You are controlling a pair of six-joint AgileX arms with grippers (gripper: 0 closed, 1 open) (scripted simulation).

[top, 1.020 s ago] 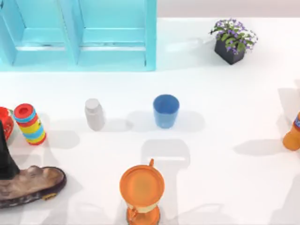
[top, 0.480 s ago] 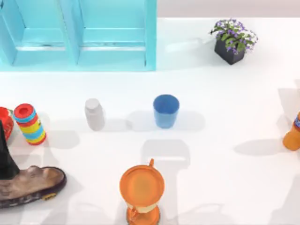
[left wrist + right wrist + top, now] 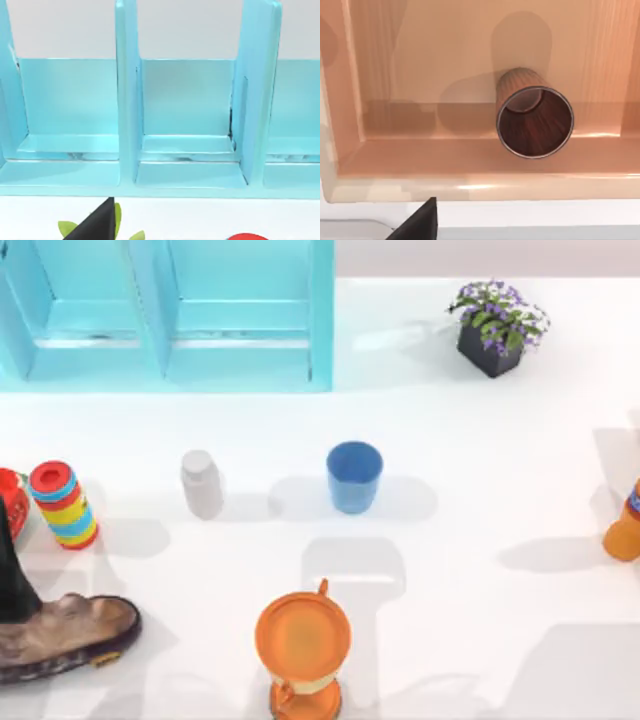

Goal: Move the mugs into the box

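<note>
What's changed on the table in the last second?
Very little. A soft shadow has spread over the lower right corner of the table, which suggests the right arm moved above it. The blue mug, bottle and jug stayed put, and the left arm is about where it was at the left edge.

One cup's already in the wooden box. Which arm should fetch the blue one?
Probably the right. Its wrist camera looks into the wooden box holding the brown cup, so it reaches the box; the blue cup stands mid-table. The left faces the turquoise shelf.
</note>
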